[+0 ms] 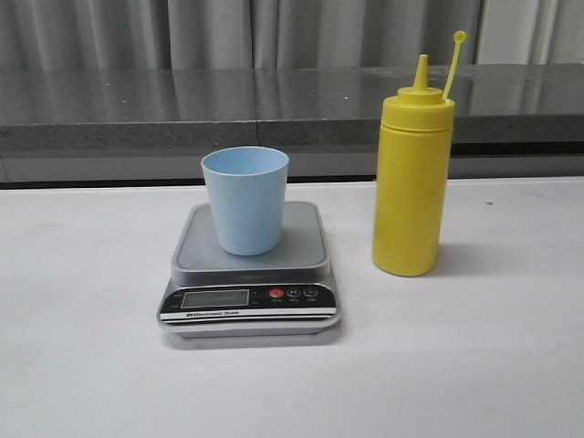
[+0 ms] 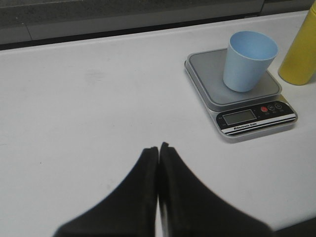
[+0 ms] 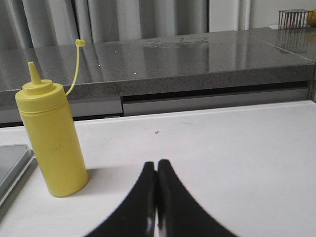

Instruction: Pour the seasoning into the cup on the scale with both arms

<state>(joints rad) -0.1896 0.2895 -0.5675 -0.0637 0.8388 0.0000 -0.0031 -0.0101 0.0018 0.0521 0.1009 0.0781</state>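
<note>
Standing upright, the tall yellow plastic squeeze bottle [image 3: 52, 139] lies nearer the right tool [image 3: 157, 170]; both tools, left [image 2: 158, 152] included, are clenched empty.

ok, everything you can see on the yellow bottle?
The bottle is tall, opaque yellow, plastic-looking, with a ribbed shoulder and a conical nozzle. The nozzle is uncapped; the small cap sticks up beside it on a thin strap. It stands upright on the white table, just right of the scale without touching it. Neither gripper touches it. Fill level can't be seen.
</note>
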